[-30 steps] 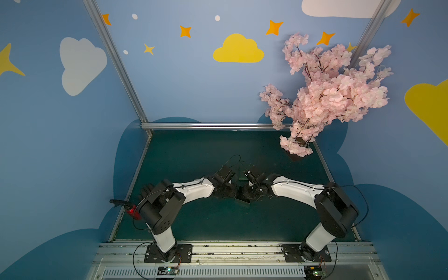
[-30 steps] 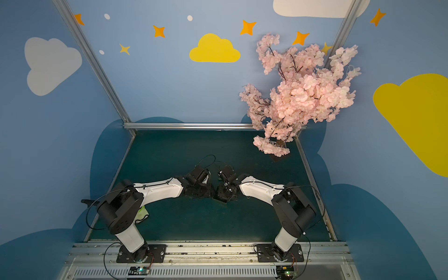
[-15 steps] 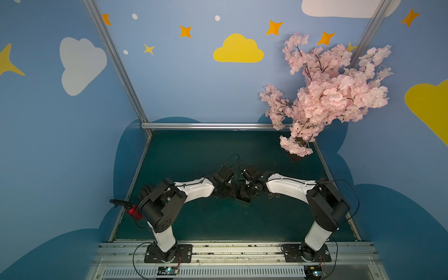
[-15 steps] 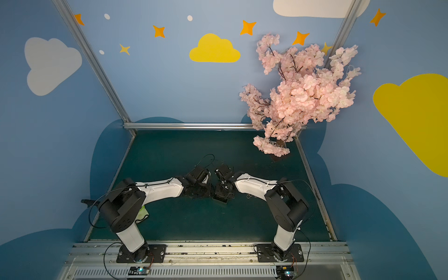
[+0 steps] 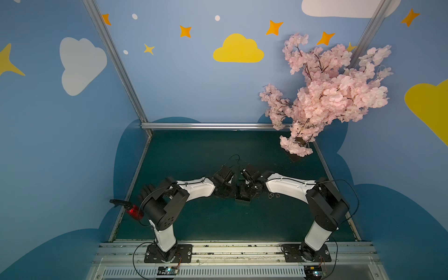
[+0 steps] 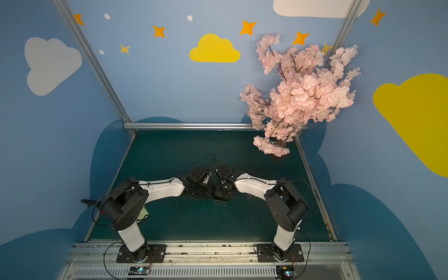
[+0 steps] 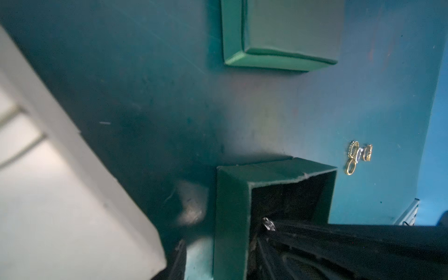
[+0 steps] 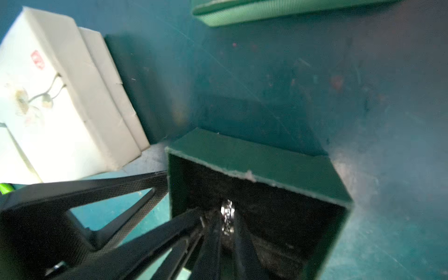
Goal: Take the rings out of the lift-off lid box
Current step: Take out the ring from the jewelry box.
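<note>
The dark green lift-off lid box (image 8: pixel 254 160) stands open mid-mat, seen in both top views (image 5: pixel 242 198) (image 6: pixel 220 197). My right gripper (image 8: pixel 228 225) reaches down inside it, shut on one silvery ring (image 8: pixel 228 214), which also glints in the left wrist view (image 7: pixel 268 223). My left gripper (image 7: pixel 218 249) straddles the box's side wall (image 7: pixel 230 218), one finger (image 7: pixel 180 254) outside with a visible gap to the wall, so it is open. A few rings (image 7: pixel 358 155) lie together on the mat beside the box (image 5: pixel 272 195). The box's lid (image 7: pixel 278 36) lies flat farther off.
A white box (image 8: pixel 60 97) with a flower print sits close to the green box on the left arm's side. A pink blossom tree (image 5: pixel 327 97) stands at the back right corner. A red-handled tool (image 5: pixel 132 209) lies at the mat's left edge.
My right gripper has closed on a ring inside the box, and its arm has swung a little towards the centre. The left jaws have widened slightly at the box wall.
</note>
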Motion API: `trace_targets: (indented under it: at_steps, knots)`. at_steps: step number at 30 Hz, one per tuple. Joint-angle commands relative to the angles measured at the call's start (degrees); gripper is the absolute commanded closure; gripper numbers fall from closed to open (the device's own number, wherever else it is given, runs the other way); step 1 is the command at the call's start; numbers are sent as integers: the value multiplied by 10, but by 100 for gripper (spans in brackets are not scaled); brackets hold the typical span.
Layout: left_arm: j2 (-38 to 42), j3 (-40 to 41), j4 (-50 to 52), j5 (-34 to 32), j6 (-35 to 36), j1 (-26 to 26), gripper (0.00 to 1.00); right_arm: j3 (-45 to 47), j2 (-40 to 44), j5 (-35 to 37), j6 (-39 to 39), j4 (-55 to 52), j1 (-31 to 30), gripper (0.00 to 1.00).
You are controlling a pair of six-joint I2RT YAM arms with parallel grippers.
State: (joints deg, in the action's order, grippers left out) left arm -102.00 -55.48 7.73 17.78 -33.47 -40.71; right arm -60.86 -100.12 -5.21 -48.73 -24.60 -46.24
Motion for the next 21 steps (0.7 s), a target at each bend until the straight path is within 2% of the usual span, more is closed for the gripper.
trace_targets:
  at_steps: [1,8,14,21]
  knots:
    - [-19,-11,11,-4,0,2,51,1,3,-1,8,4,-2,100]
    - [-41,-23,18,1,-4,1,52,20,29,-8,5,45,1,100]
    - [-63,-29,29,-10,-7,-1,57,30,47,-15,-1,65,4,100]
    - [-78,-23,27,-16,-11,-2,58,50,71,-11,-11,96,9,100]
